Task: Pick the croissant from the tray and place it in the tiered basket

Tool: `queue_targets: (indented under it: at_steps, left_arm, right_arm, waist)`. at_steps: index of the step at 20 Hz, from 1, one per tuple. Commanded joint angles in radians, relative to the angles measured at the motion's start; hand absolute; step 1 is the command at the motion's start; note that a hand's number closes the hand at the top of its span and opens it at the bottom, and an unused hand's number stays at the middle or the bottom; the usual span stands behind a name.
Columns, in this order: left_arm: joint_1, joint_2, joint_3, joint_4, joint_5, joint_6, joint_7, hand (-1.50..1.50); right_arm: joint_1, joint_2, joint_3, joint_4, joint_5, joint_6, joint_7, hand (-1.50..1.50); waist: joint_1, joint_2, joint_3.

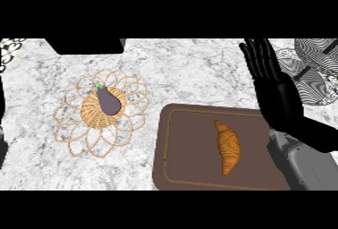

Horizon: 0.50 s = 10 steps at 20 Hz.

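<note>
Under right hand (277,85): tray (191,147) edge hidden, croissant (228,146) fully visible.

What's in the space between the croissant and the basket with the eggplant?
Head view: only the brown tray's bare floor and rim, then bare marble counter. Nothing else lies between the croissant and the basket.

No readable text, label, brand, number or sign anywhere on the counter things.
</note>
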Motion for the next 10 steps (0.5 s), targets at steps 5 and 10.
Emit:
queue_targets:
  at_steps: [5,10]
  left_arm:
    - [0.155,-0.014,-0.07,0.114,-0.023,-0.039,0.124,0.0]
    - [0.222,-0.025,-0.06,0.169,-0.002,-0.038,0.155,0.0]
  right_arm:
    - [0.198,-0.001,-0.065,-0.03,0.077,-0.246,0.209,1.5]
    - [0.403,-0.045,-0.214,0.113,0.235,-0.53,0.277,-1.5]
  waist:
    - [-0.025,0.032,-0.002]
    - [-0.125,0.04,-0.011]
